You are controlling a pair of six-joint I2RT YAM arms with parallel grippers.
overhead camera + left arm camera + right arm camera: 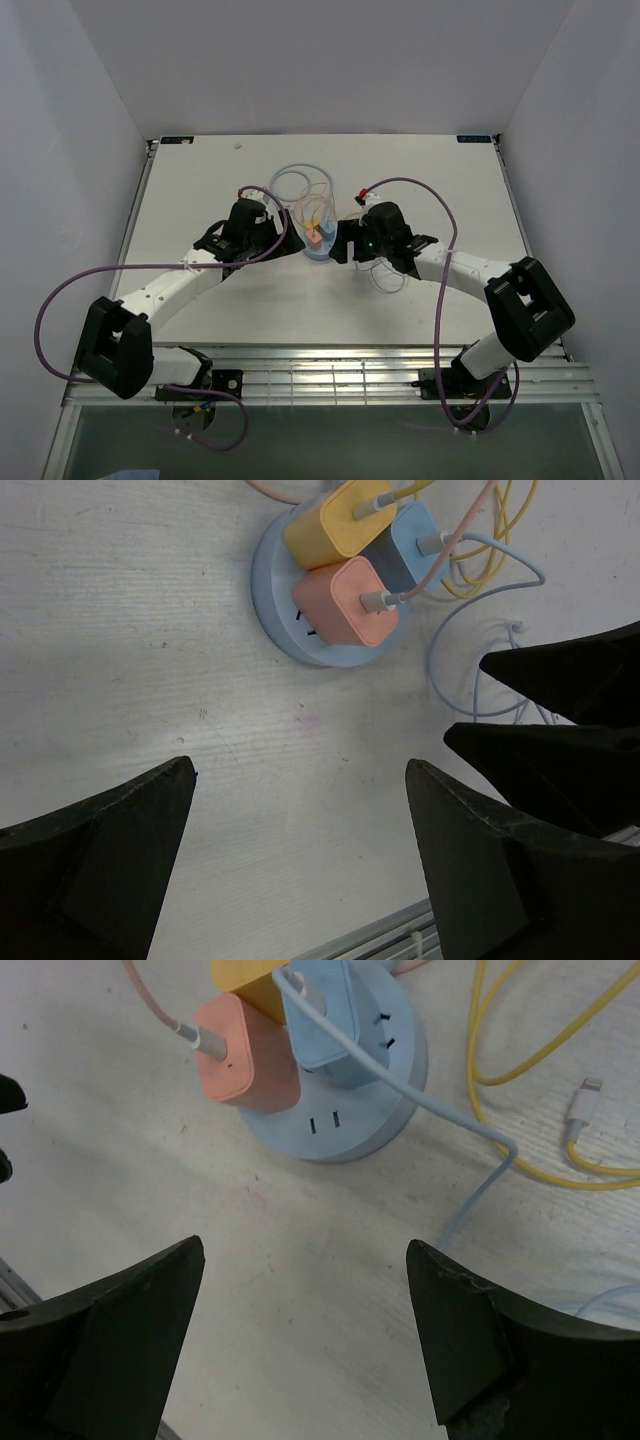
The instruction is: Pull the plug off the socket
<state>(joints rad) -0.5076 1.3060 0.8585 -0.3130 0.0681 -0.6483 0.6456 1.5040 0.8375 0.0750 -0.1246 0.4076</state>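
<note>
White table (250,310), blue socket (350,1135) holding three plugs (345,602)

White table (300,1260); yellow cable (478,1020) looped on it, white connector tip (581,1108) beside.

The desk (150,630) looks like white-painted wood, matt, with fine grain and small scuffs. At the upper middle of the left wrist view, the socket (272,590) is smooth light-blue plastic with a soft sheen. The orange plug (345,600) is matt plastic. The pale-blue cord (460,1116) looks smooth and rubbery.
</note>
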